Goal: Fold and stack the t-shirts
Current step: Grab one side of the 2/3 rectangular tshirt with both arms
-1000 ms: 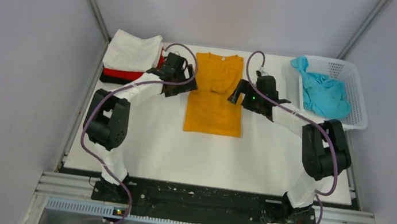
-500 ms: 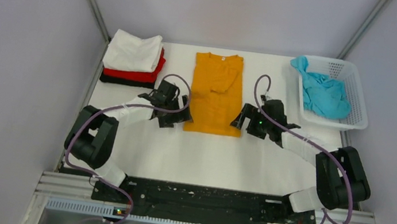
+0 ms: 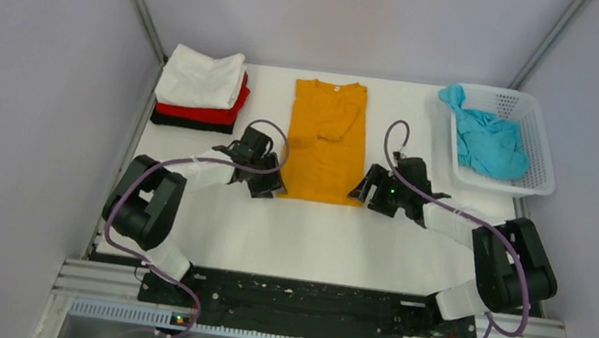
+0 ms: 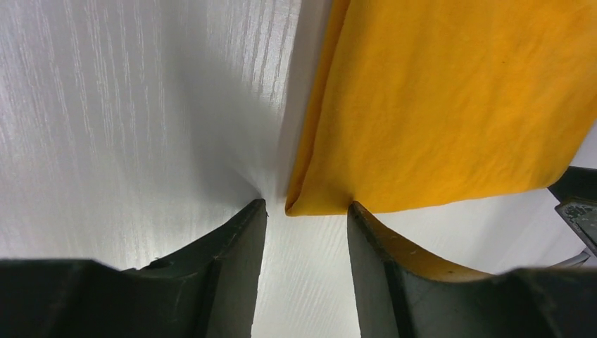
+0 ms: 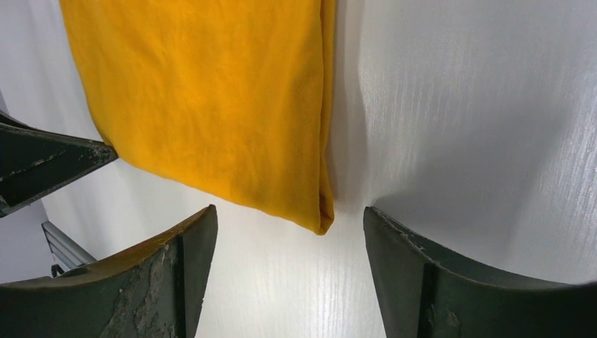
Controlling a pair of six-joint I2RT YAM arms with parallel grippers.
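Observation:
An orange-yellow t-shirt (image 3: 327, 142), folded into a long strip, lies flat mid-table. My left gripper (image 3: 269, 188) is open at the strip's near left corner (image 4: 303, 204), which sits between its fingertips. My right gripper (image 3: 360, 195) is open at the near right corner (image 5: 320, 215), the corner between its jaws. Neither holds cloth. A stack of folded shirts, white (image 3: 200, 77) on red (image 3: 203, 112) on black (image 3: 188, 123), sits at the back left. A teal t-shirt (image 3: 485, 139) lies crumpled in the basket.
The white perforated basket (image 3: 542, 157) stands at the back right. Grey walls close in the table on three sides. The metal rail with both arm bases (image 3: 304, 305) runs along the near edge.
Both grippers moved from the shirt's upper sides down along its edges to the near corners, and now sit low over the table there. The shirt has not moved.

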